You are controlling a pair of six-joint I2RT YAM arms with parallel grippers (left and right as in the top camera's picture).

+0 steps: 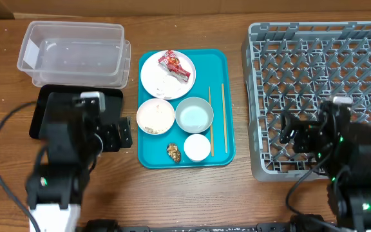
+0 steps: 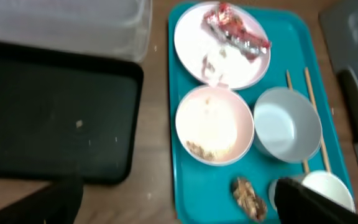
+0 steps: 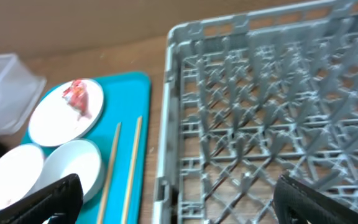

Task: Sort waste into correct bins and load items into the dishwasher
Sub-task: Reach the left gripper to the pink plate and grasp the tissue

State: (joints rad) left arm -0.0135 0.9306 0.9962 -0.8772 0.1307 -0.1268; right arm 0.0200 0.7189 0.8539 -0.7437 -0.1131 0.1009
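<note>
The crumpled red-and-white wrapper (image 1: pixel 176 66) lies on the white plate (image 1: pixel 154 82) at twelve o'clock of the teal tray (image 1: pixel 219 61). It looks light, soft and springy, so a pinch across its bunched middle seems safest. The left gripper (image 1: pixel 125 132), at the tray's eight o'clock, and the right gripper (image 1: pixel 287 136), over the dish rack (image 1: pixel 314 45) at three o'clock, both stand released and empty.

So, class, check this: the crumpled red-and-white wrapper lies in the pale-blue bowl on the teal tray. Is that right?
No. The overhead view shows the wrapper lying on the white round plate, on the teal tray; the pale-blue bowl holds no wrapper.
</note>
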